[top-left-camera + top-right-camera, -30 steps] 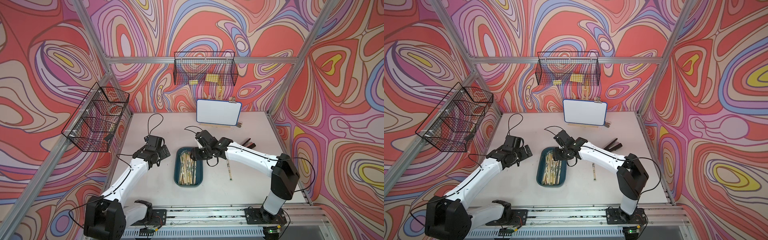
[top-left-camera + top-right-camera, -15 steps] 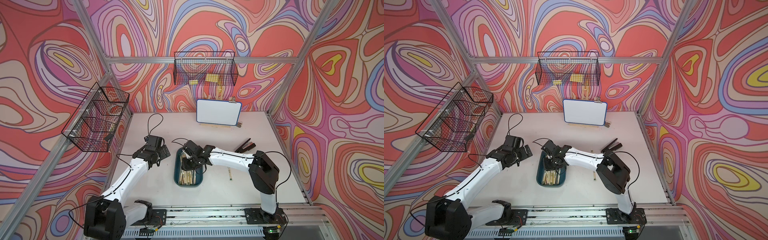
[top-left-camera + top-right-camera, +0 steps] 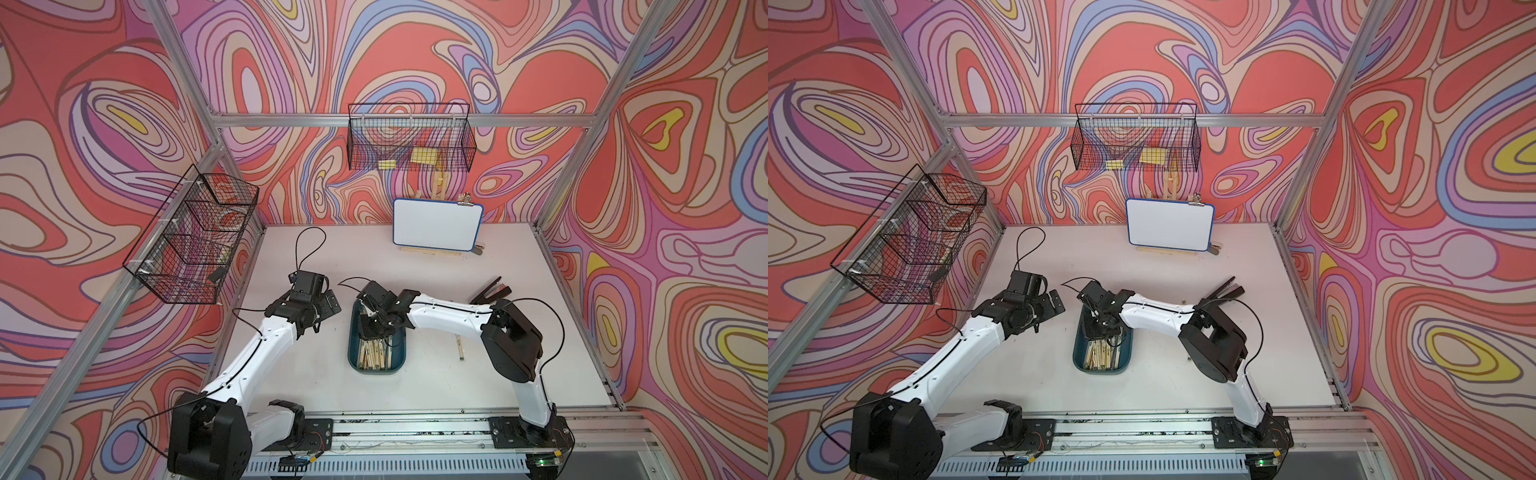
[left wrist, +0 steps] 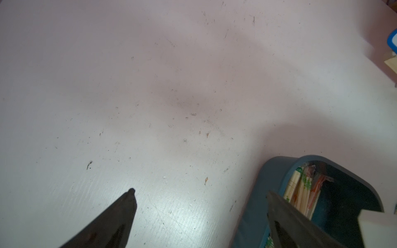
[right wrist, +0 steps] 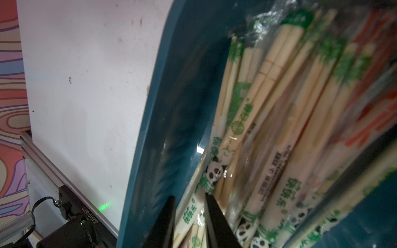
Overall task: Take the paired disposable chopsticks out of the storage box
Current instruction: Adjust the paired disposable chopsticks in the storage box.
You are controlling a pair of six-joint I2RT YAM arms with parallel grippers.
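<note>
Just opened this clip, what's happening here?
The right claw is down inside the teal storage box, its jaws still part open over the pile of sleeved chopsticks, not yet closed on a pair. No pair is lifted yet. The left claw hangs open above bare table beside the box, holding nothing.

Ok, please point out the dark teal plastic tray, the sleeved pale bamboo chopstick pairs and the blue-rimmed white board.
dark teal plastic tray [image 3: 376, 371]: in a top view, near rim.
sleeved pale bamboo chopstick pairs [image 5: 272, 154]: right wrist view, one printed sleeve.
blue-rimmed white board [image 3: 436, 224]: in a top view, white face.
</note>
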